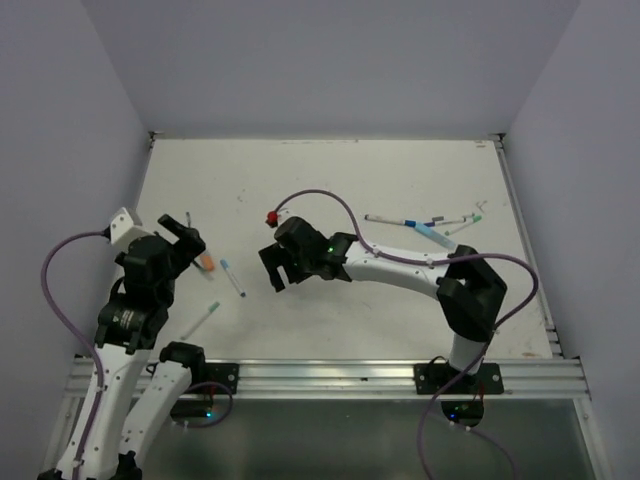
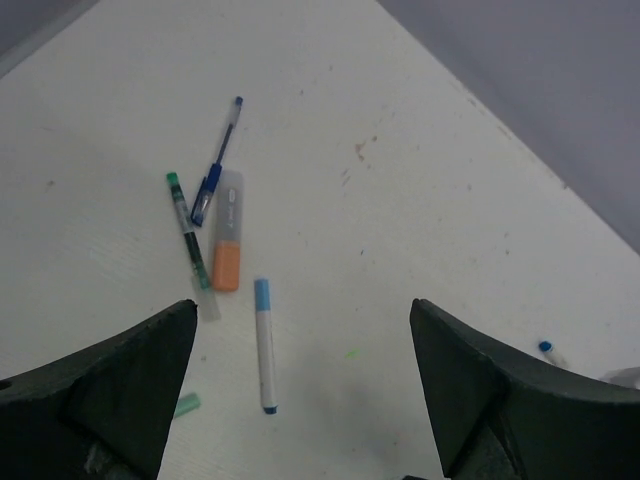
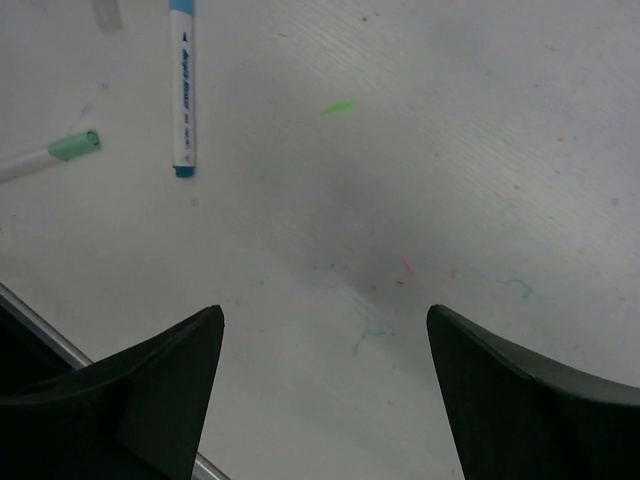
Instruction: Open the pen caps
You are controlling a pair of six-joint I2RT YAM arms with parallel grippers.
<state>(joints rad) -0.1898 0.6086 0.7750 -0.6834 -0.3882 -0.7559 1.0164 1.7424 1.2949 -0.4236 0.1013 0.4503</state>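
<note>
A white pen (image 2: 265,350) with a light blue cap (image 2: 262,293) lies on the table between my two grippers; it also shows in the top view (image 1: 232,277) and the right wrist view (image 3: 183,90). Left of it lie an orange-capped highlighter (image 2: 228,243), a green pen (image 2: 187,230) and a blue ballpoint (image 2: 217,175). A white pen with a green cap (image 3: 75,145) lies nearer the front edge (image 1: 200,320). My left gripper (image 2: 302,308) is open and empty above the table to the left of the blue-capped pen. My right gripper (image 3: 323,312) is open and empty over bare table to its right.
Several more pens (image 1: 425,222) lie at the back right of the white table (image 1: 350,170). A small red piece (image 1: 271,217) sits by the right arm's cable. Grey walls close three sides. A metal rail (image 1: 330,375) runs along the front edge.
</note>
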